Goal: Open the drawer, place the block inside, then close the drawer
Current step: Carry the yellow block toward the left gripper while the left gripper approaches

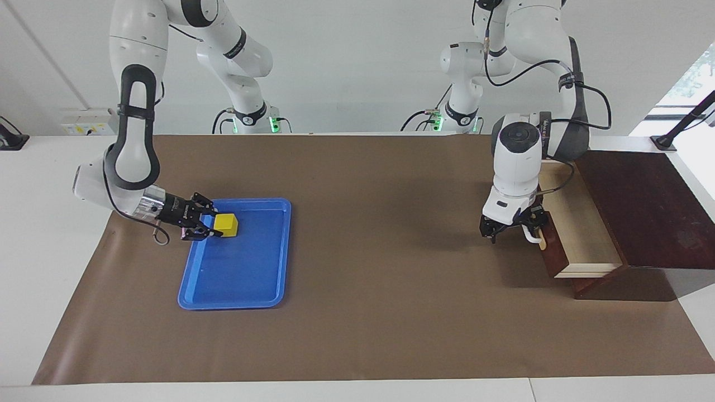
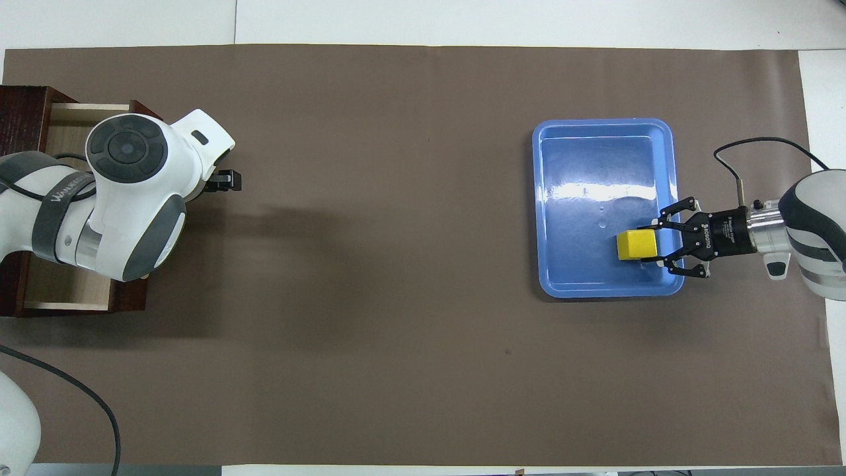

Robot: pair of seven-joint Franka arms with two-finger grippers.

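Note:
The yellow block (image 1: 226,224) (image 2: 636,244) sits in the blue tray (image 1: 246,273) (image 2: 595,165), at the edge toward the right arm's end. My right gripper (image 1: 217,225) (image 2: 646,244) reaches in low over that edge and is shut on the block. The drawer (image 1: 578,223) (image 2: 66,122) stands pulled out of its dark cabinet (image 1: 642,201), and its pale inside shows. My left gripper (image 1: 509,230) (image 2: 225,180) stands open at the drawer front. One finger is by the white handle (image 1: 535,237), the other out over the mat.
Brown mat (image 1: 380,234) covers the table between tray and drawer. The left arm's wrist (image 2: 132,192) hides much of the drawer from overhead. A cable (image 2: 760,149) loops over the mat behind the right gripper.

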